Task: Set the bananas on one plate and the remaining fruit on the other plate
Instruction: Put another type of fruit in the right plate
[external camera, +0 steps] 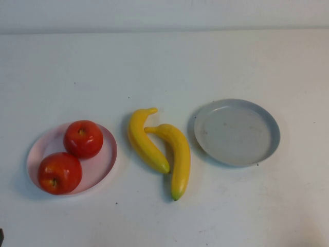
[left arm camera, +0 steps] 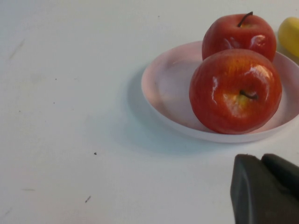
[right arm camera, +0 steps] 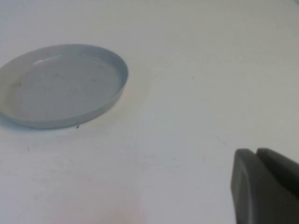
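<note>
Two red apples [external camera: 83, 139] [external camera: 59, 173] sit on the pale pink plate [external camera: 105, 159] at the left. In the left wrist view the apples [left arm camera: 235, 91] [left arm camera: 239, 35] leave that plate's left part bare. Two yellow bananas [external camera: 145, 140] [external camera: 176, 157] lie on the table between the plates, touching. The grey-blue plate [external camera: 237, 131] is empty at the right and also shows in the right wrist view [right arm camera: 60, 86]. My left gripper [left arm camera: 261, 161] is shut and empty near the pink plate. My right gripper [right arm camera: 257, 154] is shut and empty, away from the grey plate. Neither gripper shows in the high view.
The white table [external camera: 164, 62] runs back to a pale wall. A banana's end [left arm camera: 290, 35] shows past the apples in the left wrist view.
</note>
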Robot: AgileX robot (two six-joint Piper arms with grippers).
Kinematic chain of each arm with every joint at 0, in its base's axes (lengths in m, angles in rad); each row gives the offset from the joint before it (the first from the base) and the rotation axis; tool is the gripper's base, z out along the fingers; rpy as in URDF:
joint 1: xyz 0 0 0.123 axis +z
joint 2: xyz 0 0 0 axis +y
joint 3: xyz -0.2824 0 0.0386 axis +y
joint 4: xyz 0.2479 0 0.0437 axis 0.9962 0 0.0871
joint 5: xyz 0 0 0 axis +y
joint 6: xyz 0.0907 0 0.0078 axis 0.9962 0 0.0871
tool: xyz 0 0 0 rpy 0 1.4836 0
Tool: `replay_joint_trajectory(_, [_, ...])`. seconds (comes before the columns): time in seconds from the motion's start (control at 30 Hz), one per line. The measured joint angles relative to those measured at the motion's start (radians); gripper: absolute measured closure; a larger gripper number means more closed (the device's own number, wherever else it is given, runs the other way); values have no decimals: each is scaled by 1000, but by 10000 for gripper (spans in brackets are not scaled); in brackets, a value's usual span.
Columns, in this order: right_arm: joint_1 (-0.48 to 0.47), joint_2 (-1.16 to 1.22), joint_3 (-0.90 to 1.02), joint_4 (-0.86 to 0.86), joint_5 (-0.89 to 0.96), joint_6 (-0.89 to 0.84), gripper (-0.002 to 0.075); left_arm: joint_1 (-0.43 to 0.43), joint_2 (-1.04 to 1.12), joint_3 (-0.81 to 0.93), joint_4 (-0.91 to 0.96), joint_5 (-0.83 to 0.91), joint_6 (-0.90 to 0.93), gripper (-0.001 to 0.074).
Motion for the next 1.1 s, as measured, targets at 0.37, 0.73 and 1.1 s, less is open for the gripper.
replay_joint_trajectory(0.37, [0, 0, 0, 208, -250, 0, 743, 0, 0, 0, 0, 0, 0, 731])
replay_joint_trajectory(0.73, [0, 0, -48, 528, -265, 2, 743, 0, 0, 0, 0, 0, 0, 731])
replay_joint_trajectory(1.1, [0, 542, -508, 397, 371, -6, 743, 0, 0, 0, 0, 0, 0, 731])
